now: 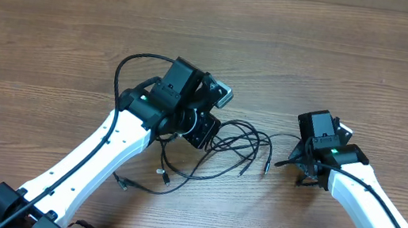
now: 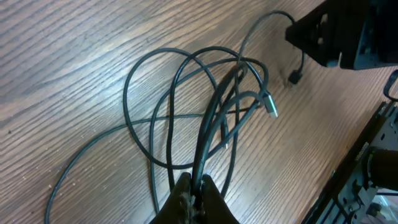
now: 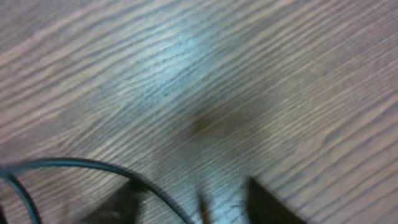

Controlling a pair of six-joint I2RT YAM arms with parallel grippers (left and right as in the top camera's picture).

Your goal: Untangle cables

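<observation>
Left wrist view: the left claw (image 2: 193,198) is pinched together on the cables (image 2: 186,106), with several black strands running straight out of its tips; just ahead of the claw the strands fan into overlapping loops lying flat on the desk (image 2: 62,62); one long strand trails away to the claw's left, toward the lower edge; farther ahead and to the right, a silver-tipped plug (image 2: 270,109) rests on the wood at the far rim of the loops; beyond it a small dark plug (image 2: 293,78) lies just short of the right arm (image 2: 348,37), whose black housing fills the far right corner. Right wrist view: the right claw (image 3: 196,199) stands with its two dark fingers apart, wood showing between them; one thin cable curves in from the left and passes close by the left-hand finger, though whether it touches is unclear; ahead of the claw the wood grain is blurred.
</observation>
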